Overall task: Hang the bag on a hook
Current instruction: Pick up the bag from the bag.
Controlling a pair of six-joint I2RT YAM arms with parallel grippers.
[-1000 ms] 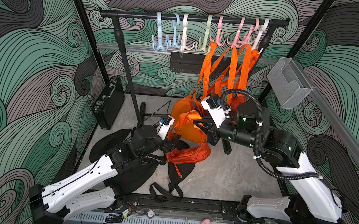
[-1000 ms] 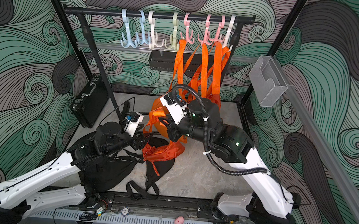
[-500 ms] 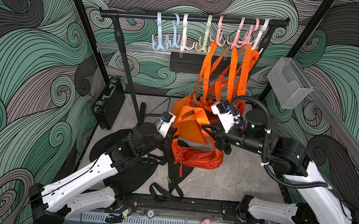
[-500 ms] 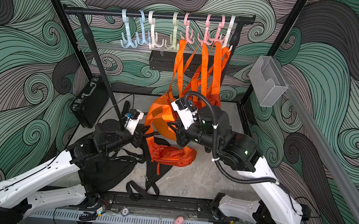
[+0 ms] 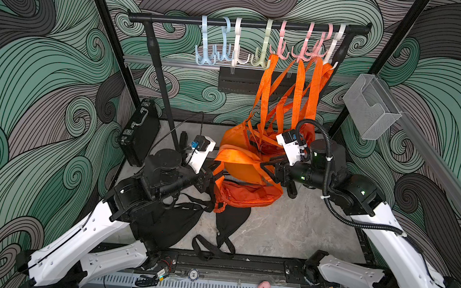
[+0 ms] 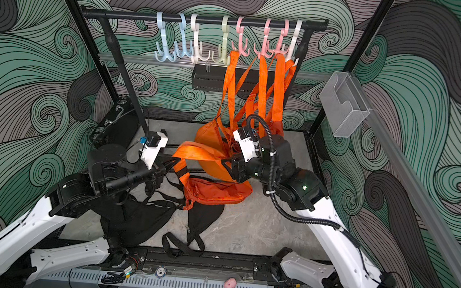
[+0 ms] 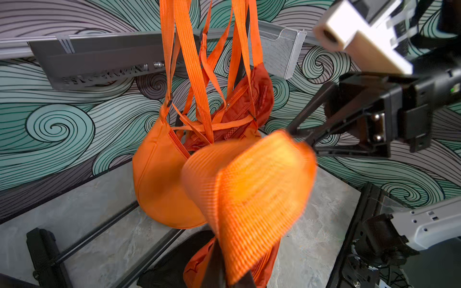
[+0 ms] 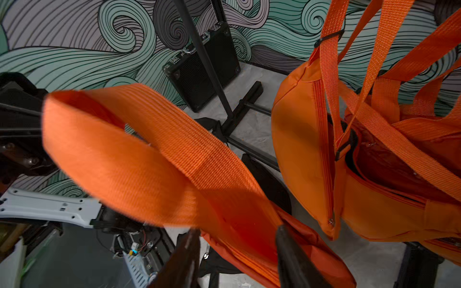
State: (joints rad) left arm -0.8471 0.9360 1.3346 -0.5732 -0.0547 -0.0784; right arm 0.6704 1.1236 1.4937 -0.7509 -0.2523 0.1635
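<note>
Bag strap (image 5: pixel 239 156) newly in left claw (image 5: pixel 215 166)

A rail (image 5: pixel 248 23) is running across the back, carrying a row of hooks (image 5: pixel 205 48). Hanging bags (image 5: pixel 238 137) are dangling from the hooks toward its right end. Just in front of them, a loose bag (image 5: pixel 245 193) is lying on the bench (image 5: pixel 287 226), its strap (image 5: pixel 237 155) looping up between the left fingers (image 6: pixel 170 162) and the right fingers (image 8: pixel 294 256). Flat bags (image 5: pixel 171 225) are lying front left. A case (image 5: pixel 139 134) is standing back left. A basket (image 5: pixel 369 105) is sitting on the right wall.
</note>
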